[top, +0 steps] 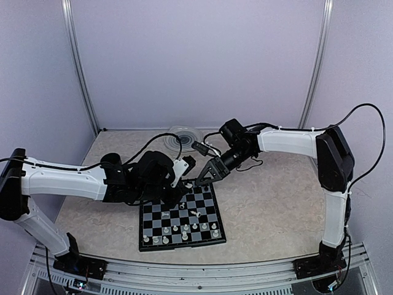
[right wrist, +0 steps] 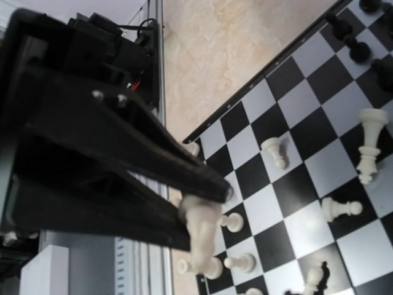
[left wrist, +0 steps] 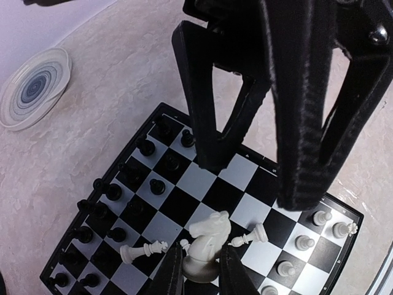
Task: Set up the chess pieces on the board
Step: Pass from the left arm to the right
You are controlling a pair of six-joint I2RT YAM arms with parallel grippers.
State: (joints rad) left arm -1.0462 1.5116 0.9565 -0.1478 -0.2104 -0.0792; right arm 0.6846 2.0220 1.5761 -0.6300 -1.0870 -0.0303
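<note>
As seen from both wrist views: found left gripper (right wrist: 202, 215) clamped on white knight (left wrist: 206, 246) above the board (left wrist: 202, 181); noted right gripper (left wrist: 252, 166) spread, empty; recorded toppled white pieces (left wrist: 142, 251) mid-board.

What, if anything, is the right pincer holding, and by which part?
The right pincer holds nothing; the left one holds a white knight, pinched at its base between the fingertips.

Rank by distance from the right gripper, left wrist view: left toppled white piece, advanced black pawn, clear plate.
1. black pawn, mid-board, upper left.
2. toppled white piece, lower left on the board.
3. clear plate, off the board, far upper left.
</note>
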